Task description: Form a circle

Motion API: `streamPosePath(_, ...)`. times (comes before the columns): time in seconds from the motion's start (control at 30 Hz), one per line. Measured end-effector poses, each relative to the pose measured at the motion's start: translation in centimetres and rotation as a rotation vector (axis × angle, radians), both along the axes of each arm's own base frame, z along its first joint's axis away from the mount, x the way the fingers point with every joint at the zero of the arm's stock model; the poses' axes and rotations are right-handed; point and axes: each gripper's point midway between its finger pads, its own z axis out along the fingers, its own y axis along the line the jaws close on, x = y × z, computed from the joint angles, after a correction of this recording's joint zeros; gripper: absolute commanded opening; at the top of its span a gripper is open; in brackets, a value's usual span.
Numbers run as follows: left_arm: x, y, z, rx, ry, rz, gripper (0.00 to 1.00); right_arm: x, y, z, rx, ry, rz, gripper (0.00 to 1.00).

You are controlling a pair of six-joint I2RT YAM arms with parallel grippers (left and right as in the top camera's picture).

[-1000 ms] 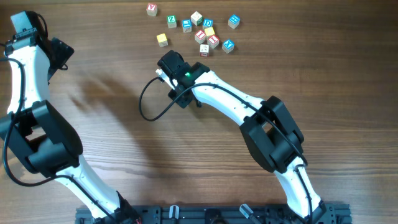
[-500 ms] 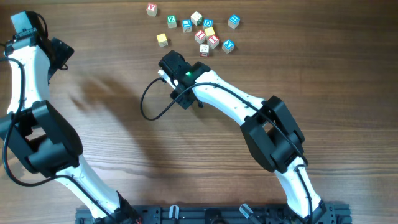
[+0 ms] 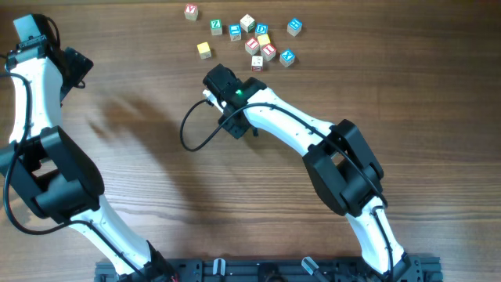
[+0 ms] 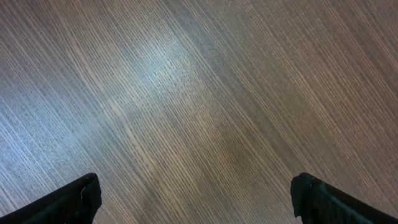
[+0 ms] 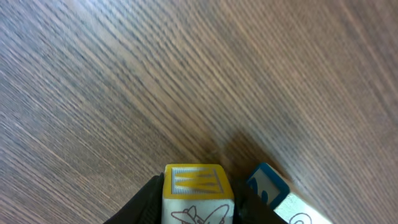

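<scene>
Two grippers: L gripper (image 4: 194, 190) wide open over bare table (image 4: 186, 93), holding nothing; R gripper (image 5: 196, 205) narrow, fingers (image 5: 144, 202) flanking a yellow cube (image 5: 194, 185); clamped or letting go, can't tell
Other cubes: these sit top centre of overhead view; a loose clump of letter cubes, more huddle than ring; gaps uneven
Beside R gripper: blue cube (image 5: 266, 182) just beside yellow cube, lower right of wrist view; both hidden under the wrist in overhead view
Risk 1: if the fingers spread w/ blue cube that near, the right-hand one prob. shoves it; cause = no gap on that side
Risk 2: setting yellow cube down beside blue cube, the arm comes in from below; could knock the blue cube; cause = cubes tiny, light, packed close
Risk 3: cube may twist or drop if grip is slack; can't judge from here
Risk 4: cable loop (image 3: 188, 129) hangs left of R wrist; could drag on a fast swing
Strays: stray yellow block (image 3: 204, 50) and red-letter block (image 3: 191, 11) upper left of the clump; in the way of an approach from the left
Edges: no table edge seen up top; cubes lie close to top of frame; little known room there
Open room: wide bare wood centre and left; L arm well apart, no clash likely
</scene>
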Motion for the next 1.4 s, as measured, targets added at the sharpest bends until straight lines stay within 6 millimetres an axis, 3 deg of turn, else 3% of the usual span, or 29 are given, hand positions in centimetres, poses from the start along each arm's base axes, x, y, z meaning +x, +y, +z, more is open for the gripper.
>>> streamPosePath(0.37,0.0,0.0,0.0,0.0,0.0,0.0,1.0,0.9,0.7,0.3,0.031,-0.038,-0.001,0.42)
streamPosePath(0.7,0.0,0.0,0.0,0.0,0.0,0.0,1.0,3.6,3.1,1.7,0.149,-0.149,-0.038,0.41)
streamPosePath(0.8,0.0,0.0,0.0,0.0,0.0,0.0,1.0,4.3,2.9,1.9,0.179,-0.157,-0.097,0.41)
streamPosePath(0.97,0.0,0.0,0.0,0.0,0.0,0.0,1.0,6.7,0.6,2.4,0.234,-0.152,-0.274,0.3)
streamPosePath(1.13,0.0,0.0,0.0,0.0,0.0,0.0,1.0,8.4,-3.8,2.6,0.25,-0.113,-0.483,0.18)
streamPosePath(1.3,0.0,0.0,0.0,0.0,0.0,0.0,1.0,7.6,-8.1,1.9,0.217,0.002,-0.655,0.1)
streamPosePath(1.4,0.0,0.0,0.0,0.0,0.0,0.0,1.0,6.5,-9.3,1.4,0.2,0.075,-0.694,0.09)
